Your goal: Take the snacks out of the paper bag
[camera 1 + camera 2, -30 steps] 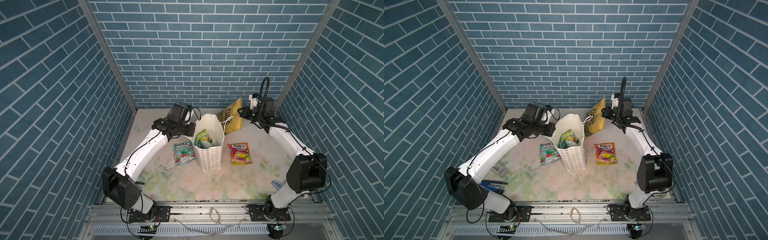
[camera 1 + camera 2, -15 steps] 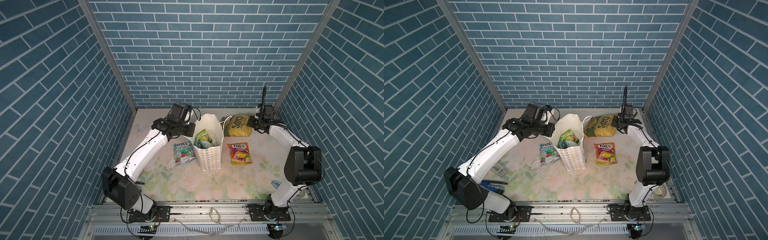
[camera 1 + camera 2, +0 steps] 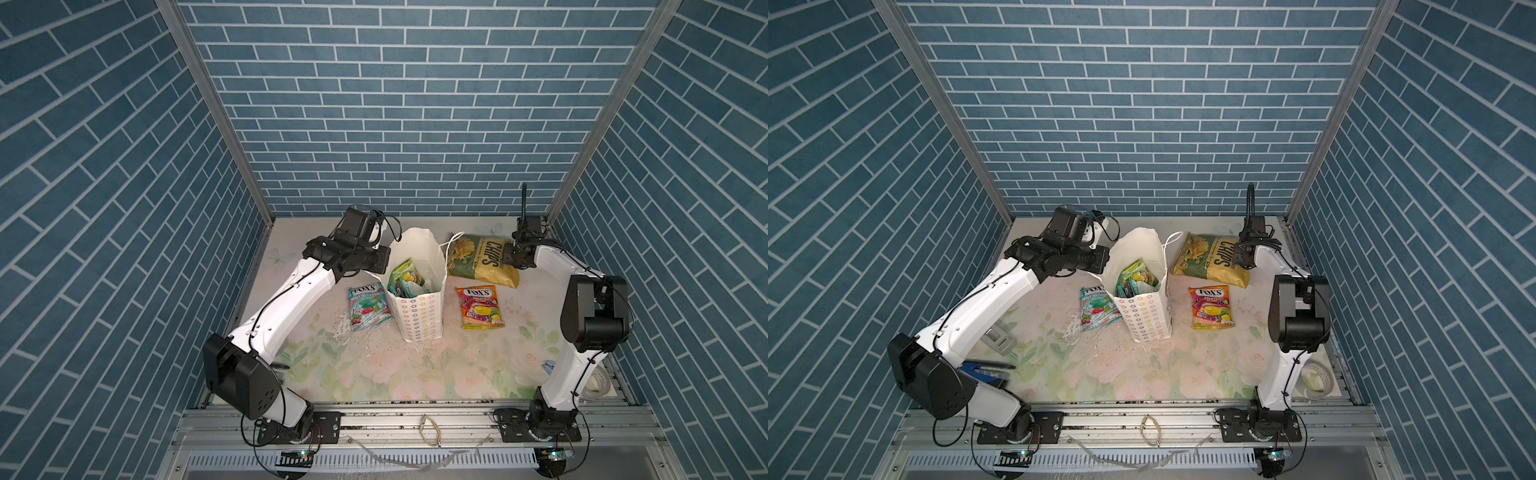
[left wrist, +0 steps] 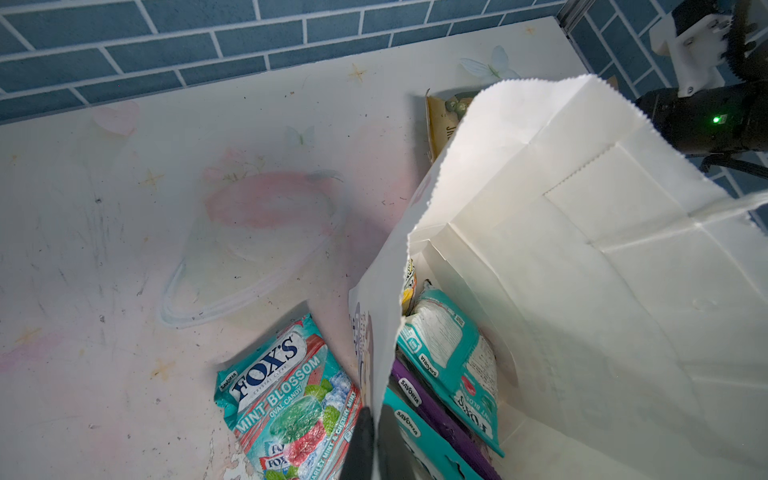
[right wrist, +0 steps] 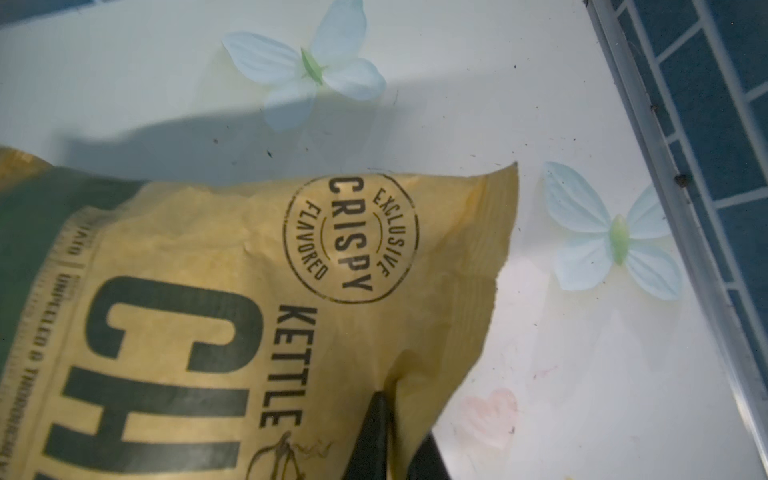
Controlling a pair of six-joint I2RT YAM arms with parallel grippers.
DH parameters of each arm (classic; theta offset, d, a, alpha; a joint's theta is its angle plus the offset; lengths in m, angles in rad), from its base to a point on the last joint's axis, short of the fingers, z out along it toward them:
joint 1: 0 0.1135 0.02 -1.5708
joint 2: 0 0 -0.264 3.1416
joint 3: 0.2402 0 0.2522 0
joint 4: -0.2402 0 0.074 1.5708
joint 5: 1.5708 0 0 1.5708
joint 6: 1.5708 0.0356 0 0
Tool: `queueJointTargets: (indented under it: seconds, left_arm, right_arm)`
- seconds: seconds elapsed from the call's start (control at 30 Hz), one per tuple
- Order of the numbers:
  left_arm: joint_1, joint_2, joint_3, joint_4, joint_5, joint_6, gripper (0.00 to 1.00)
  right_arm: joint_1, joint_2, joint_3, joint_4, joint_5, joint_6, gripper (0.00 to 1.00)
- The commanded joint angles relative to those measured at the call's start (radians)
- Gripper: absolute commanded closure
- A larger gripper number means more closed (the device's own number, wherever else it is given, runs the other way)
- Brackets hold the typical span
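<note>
The white paper bag (image 3: 419, 316) (image 3: 1148, 316) stands upright at the table's middle, and its plain inside (image 4: 582, 249) shows in the left wrist view. My left gripper (image 3: 376, 268) (image 3: 1102, 266) (image 4: 372, 436) is shut on its left wall near the rim. Several FOX'S pouches (image 3: 405, 278) (image 4: 449, 353) lie inside. A teal pouch (image 3: 368, 305) (image 4: 286, 395) lies left of the bag and an orange one (image 3: 480, 305) (image 3: 1210, 305) right of it. The yellow-green CHIPS bag (image 3: 482, 262) (image 3: 1214, 262) (image 5: 249, 291) lies flat at the back right. My right gripper (image 3: 505, 259) (image 5: 395, 436) pinches its edge.
The back wall and the right side rail (image 5: 665, 208) run close to my right gripper. A tape roll (image 3: 1316, 376) lies at the front right. A grey object (image 3: 996, 336) and a blue one (image 3: 984, 370) sit under my left arm.
My right arm has brought the CHIPS bag down from upright in the air to lying flat on the table at the back right. My left gripper and the paper bag have not moved.
</note>
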Motion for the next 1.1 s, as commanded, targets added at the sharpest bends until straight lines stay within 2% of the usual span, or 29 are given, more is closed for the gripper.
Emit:
queueJointTargets:
  seconds: [0.0, 0.1, 0.27, 0.53, 0.6, 0.67, 0.73, 0.77, 1.0, 1.07]
  left_arm:
    - [0.01, -0.006, 0.027, -0.052, -0.009, 0.01, 0.99]
    - [0.01, 0.004, 0.036, -0.062, -0.007, 0.005, 0.99]
    - [0.01, 0.009, 0.046, -0.065, -0.005, -0.004, 0.93]
    - [0.01, 0.013, 0.049, -0.053, 0.009, -0.01, 0.88]
    - [0.01, 0.018, 0.048, -0.047, 0.006, -0.011, 0.88]
    - [0.01, 0.027, 0.049, -0.046, 0.004, -0.012, 0.91]
    - [0.01, 0.04, 0.053, -0.045, 0.002, -0.012, 1.0]
    - [0.01, 0.049, 0.059, -0.047, -0.002, -0.009, 1.0]
    - [0.012, 0.135, 0.156, -0.084, -0.01, 0.043, 1.0]
    - [0.012, 0.168, 0.194, -0.091, -0.007, 0.055, 1.0]
  right_arm:
    - [-0.003, -0.015, 0.009, -0.032, 0.021, -0.003, 0.76]
    - [-0.003, -0.072, -0.015, -0.033, -0.007, 0.016, 0.69]
    - [-0.003, -0.211, -0.051, -0.05, -0.062, 0.045, 0.65]
    - [0.008, -0.375, -0.106, -0.126, -0.242, 0.064, 0.61]
    - [0.016, -0.413, -0.121, -0.142, -0.24, 0.064, 0.6]
    - [0.03, -0.471, -0.145, -0.135, -0.238, 0.067, 0.6]
    - [0.042, -0.514, -0.154, -0.137, -0.277, 0.07, 0.59]
    - [0.05, -0.531, -0.155, -0.145, -0.302, 0.075, 0.59]
    - [0.186, -0.507, -0.195, -0.253, -0.383, 0.097, 0.58]
    - [0.237, -0.484, -0.25, -0.238, -0.452, 0.138, 0.59]
